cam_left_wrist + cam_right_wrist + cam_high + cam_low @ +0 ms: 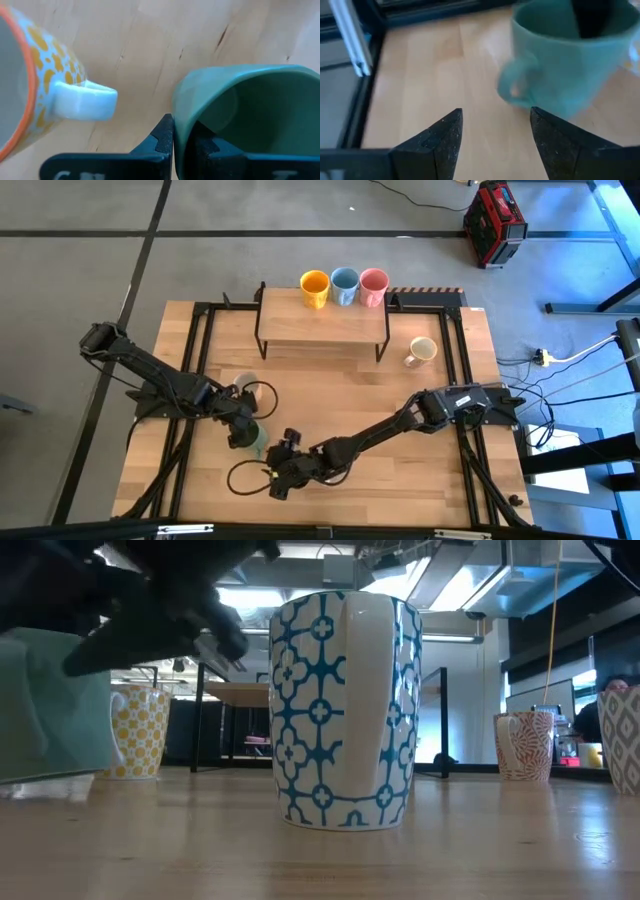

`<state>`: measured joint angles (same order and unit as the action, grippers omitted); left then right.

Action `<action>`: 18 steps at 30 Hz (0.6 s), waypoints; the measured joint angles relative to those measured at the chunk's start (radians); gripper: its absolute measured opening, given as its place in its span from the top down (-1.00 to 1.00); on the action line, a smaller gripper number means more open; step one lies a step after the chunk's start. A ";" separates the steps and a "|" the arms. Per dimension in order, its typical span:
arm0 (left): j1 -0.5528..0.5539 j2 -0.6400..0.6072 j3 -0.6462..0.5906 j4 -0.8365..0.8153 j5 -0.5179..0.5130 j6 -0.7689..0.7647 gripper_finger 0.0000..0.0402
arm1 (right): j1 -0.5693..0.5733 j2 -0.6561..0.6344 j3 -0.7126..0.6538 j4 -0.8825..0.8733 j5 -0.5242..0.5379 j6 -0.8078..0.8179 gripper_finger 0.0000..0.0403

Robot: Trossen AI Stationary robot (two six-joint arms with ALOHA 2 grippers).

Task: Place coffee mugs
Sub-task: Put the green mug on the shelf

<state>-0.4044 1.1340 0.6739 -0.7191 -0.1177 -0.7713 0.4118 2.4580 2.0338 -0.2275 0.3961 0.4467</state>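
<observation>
Beside the yellow-patterned mug [30,80] — left gripper [182,137] pinches green mug [250,110]; right gripper [495,135] open nearby.

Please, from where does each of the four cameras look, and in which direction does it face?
High view: above the table, looking straight down; both arms show, over the wooden table.
Low view: at table-top height, looking level across; a blue-patterned mug stands in the middle, a dark arm shows at the upper left.
Left wrist view: on the left arm, the left gripper shut on the green mug rim.
Right wrist view: on the right arm, the right gripper open.
Shared: both wrist views show the green mug.
</observation>
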 joint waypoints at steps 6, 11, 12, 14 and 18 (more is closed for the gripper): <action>-0.004 0.000 0.000 0.035 0.000 0.076 0.91 | -0.017 0.036 0.000 0.100 -0.019 -0.014 -0.10; -0.004 0.000 0.000 0.036 0.000 0.101 0.91 | -0.029 0.050 -0.001 0.152 -0.035 -0.034 -0.10; -0.004 0.000 0.000 0.036 0.000 0.102 0.91 | -0.030 0.050 -0.001 0.161 -0.038 -0.045 -0.10; -0.004 0.000 0.000 0.036 0.000 0.102 0.91 | -0.034 0.050 -0.001 0.186 -0.042 -0.077 -0.10; -0.004 0.000 0.000 0.040 -0.001 0.102 0.91 | -0.041 0.049 -0.001 0.198 -0.056 -0.084 -0.09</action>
<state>-0.4084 1.1339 0.6739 -0.6796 -0.1183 -0.6689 0.3710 2.5069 2.0331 -0.0296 0.3403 0.3622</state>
